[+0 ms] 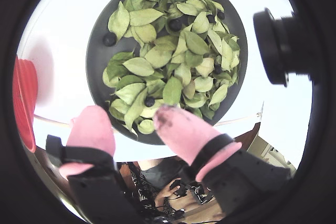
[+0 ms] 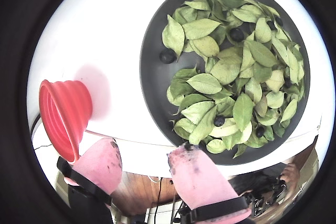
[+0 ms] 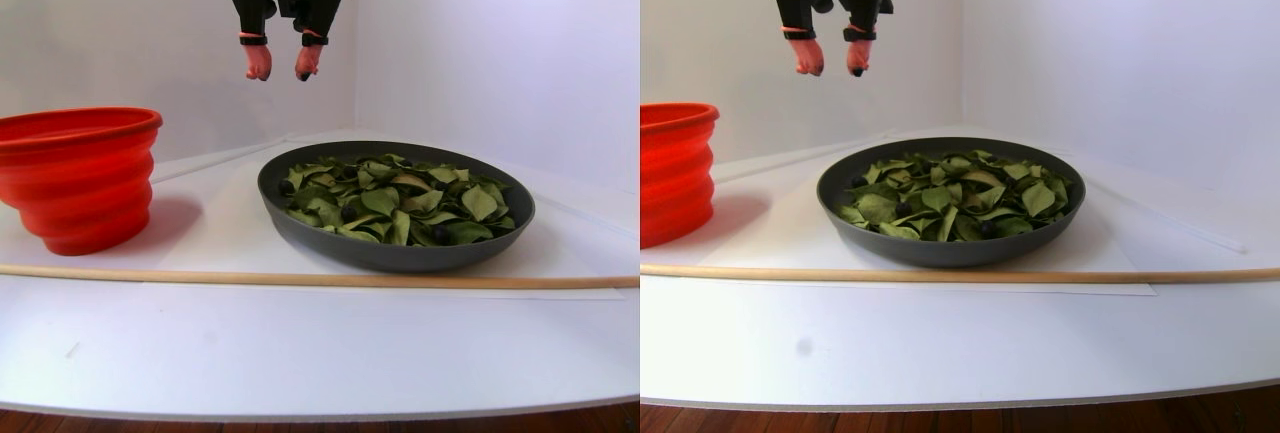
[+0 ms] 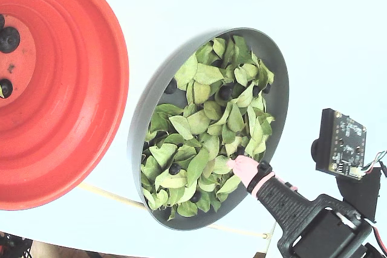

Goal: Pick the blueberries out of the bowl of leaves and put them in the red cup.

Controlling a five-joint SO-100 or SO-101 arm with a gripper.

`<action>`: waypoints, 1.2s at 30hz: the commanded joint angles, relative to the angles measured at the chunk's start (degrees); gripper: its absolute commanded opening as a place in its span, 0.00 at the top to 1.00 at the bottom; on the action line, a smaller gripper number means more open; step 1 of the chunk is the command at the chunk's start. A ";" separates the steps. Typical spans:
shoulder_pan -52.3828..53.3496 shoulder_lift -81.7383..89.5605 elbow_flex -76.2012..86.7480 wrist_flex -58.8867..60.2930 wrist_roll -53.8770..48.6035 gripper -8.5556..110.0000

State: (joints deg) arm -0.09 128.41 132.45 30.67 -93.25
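The dark grey bowl [image 1: 97,51] [image 2: 152,77] [image 3: 400,253] [image 4: 136,143] is heaped with green leaves [image 1: 157,56] [image 2: 226,69] [image 3: 400,198] [image 4: 199,119]. Blueberries [image 1: 109,39] [image 2: 167,56] [image 4: 175,168] lie among them, one on bare bowl floor. The red cup [image 1: 23,98] [image 2: 63,114] [image 3: 80,183] [image 4: 78,89] stands beside the bowl, with three blueberries [image 4: 9,39] on its bottom. My gripper [image 1: 128,113] [image 2: 144,148] [image 3: 278,63] [image 4: 239,164] hangs high over the bowl's rim, nearly closed. Its pink fingertips [image 1: 92,129] hold nothing.
A thin wooden stick [image 3: 300,278] lies across the white table in front of the bowl and cup. White walls close in the back. A black camera module [image 1: 278,45] [image 4: 341,143] juts out beside the gripper.
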 commanded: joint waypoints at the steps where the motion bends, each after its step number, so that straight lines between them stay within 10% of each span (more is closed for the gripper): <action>1: 1.05 5.80 0.00 0.09 -0.79 0.79; 36: 9.84 -1.93 6.59 -9.23 -4.75 0.79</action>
State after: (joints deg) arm 8.96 126.65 139.39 23.20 -97.38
